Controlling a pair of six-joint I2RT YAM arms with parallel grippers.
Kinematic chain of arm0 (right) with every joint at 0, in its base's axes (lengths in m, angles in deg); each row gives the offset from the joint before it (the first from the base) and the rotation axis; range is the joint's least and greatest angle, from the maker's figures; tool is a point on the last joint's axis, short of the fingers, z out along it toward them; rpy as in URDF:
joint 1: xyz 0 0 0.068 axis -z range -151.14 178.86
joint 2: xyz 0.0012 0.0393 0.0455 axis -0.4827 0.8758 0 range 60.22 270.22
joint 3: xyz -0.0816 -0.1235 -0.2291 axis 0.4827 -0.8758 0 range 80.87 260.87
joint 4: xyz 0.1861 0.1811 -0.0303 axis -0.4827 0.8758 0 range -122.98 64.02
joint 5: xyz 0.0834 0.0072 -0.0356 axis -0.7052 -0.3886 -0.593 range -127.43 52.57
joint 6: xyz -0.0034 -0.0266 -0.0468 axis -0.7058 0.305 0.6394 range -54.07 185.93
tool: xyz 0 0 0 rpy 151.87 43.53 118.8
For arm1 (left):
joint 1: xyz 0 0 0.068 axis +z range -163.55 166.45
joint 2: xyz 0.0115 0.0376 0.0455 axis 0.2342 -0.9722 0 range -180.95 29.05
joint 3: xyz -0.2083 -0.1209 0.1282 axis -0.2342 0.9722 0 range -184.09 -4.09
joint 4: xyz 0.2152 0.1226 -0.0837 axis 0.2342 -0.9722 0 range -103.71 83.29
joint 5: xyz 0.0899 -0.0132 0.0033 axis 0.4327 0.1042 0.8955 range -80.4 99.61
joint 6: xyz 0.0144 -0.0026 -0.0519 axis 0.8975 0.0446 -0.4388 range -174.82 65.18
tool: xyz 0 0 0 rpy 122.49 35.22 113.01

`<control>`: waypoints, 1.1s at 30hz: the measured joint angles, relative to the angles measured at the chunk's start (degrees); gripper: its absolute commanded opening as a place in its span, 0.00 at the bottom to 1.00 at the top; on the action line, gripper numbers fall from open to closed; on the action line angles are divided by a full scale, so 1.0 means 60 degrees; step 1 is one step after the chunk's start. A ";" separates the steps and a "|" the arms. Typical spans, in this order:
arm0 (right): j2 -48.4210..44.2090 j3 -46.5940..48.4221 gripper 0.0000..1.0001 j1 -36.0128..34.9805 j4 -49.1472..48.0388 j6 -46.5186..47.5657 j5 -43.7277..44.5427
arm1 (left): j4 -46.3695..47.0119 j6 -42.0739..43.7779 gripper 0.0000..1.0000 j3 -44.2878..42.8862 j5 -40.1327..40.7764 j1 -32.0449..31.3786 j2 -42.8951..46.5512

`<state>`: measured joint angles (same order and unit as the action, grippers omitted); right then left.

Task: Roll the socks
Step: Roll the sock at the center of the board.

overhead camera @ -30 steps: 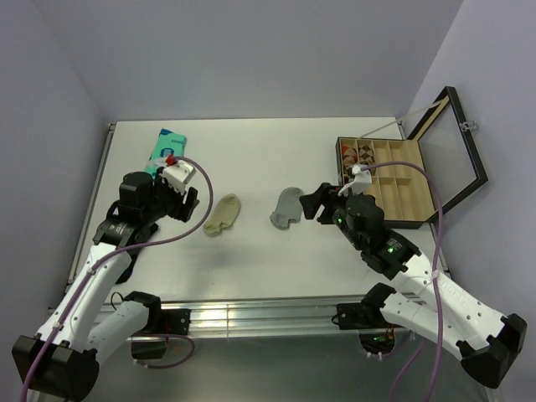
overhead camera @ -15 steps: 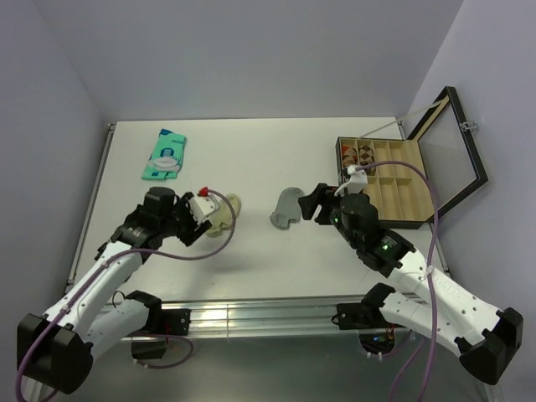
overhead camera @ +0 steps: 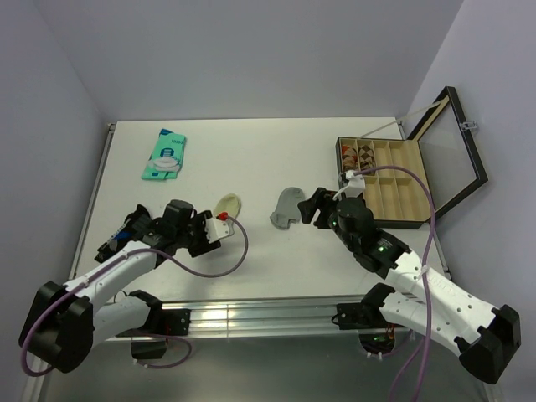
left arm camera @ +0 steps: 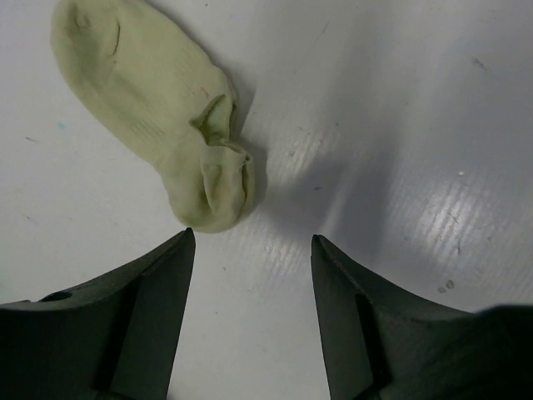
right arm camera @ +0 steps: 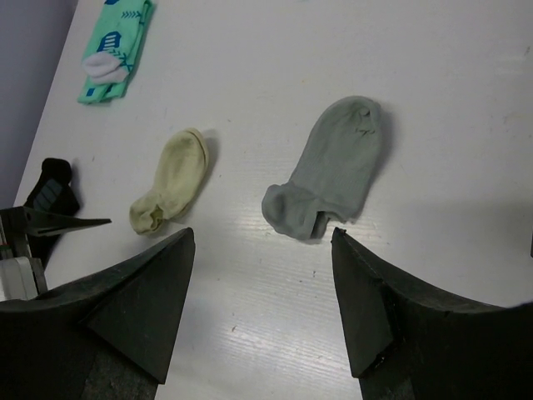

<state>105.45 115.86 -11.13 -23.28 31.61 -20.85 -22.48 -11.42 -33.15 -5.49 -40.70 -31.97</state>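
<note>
Looking down on a white surface point(overhead camera: 268, 159), compartment box point(overhead camera: 400, 201) at its right side, lid raised.

Just left of the box: the grey sock point(overhead camera: 287, 207), flat and unrolled, cuff end bunched toward the near edge. Farther left of the box, well apart from the grey one: the beige sock point(overhead camera: 228, 203), likewise flat and unrolled, cuff crumpled at its near end. Far left of the box, toward the back: a teal sock point(overhead camera: 164, 155). Far left and nearer the front: a dark cloth point(right arm camera: 50, 192).

Left hand point(left arm camera: 251, 242): partly open, gripping nothing, touching nothing. Held low over the surface on the side of the beige sock away from the box. Crumpled cuff just beyond one fingertip point(left arm camera: 166, 267), apart from it; only bare surface inside the gap.

Right hand point(right arm camera: 262, 237): partly open, gripping nothing, touching nothing. Hovering between the box and the grey sock, aimed at the bunched cuff. Cuff just beyond the gap, apart from both fingers.
</note>
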 measured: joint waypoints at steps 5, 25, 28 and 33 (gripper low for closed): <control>-0.0007 -0.0178 0.74 0.0000 -0.0091 -0.0113 0.0062 | 0.0878 0.0481 0.60 0.0310 0.0073 -0.0011 -0.0302; 0.0273 -0.0299 0.74 0.0000 -0.0492 -0.0120 0.0168 | 0.2167 0.1071 0.52 -0.0047 0.0237 -0.0011 -0.2441; 0.0361 -0.0331 0.74 0.0000 -0.0550 -0.0087 0.0171 | 0.2233 0.1071 0.42 -0.0222 0.0248 -0.0011 -0.2699; 0.0419 -0.0470 0.74 0.0000 -0.0554 -0.0044 0.0178 | 0.2025 0.1067 0.25 -0.0619 0.0222 -0.0011 -0.3184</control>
<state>107.97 113.04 -11.13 -26.61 31.34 -19.78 -10.33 -5.02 -36.87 -4.15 -40.77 -51.07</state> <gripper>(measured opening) 0.737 0.302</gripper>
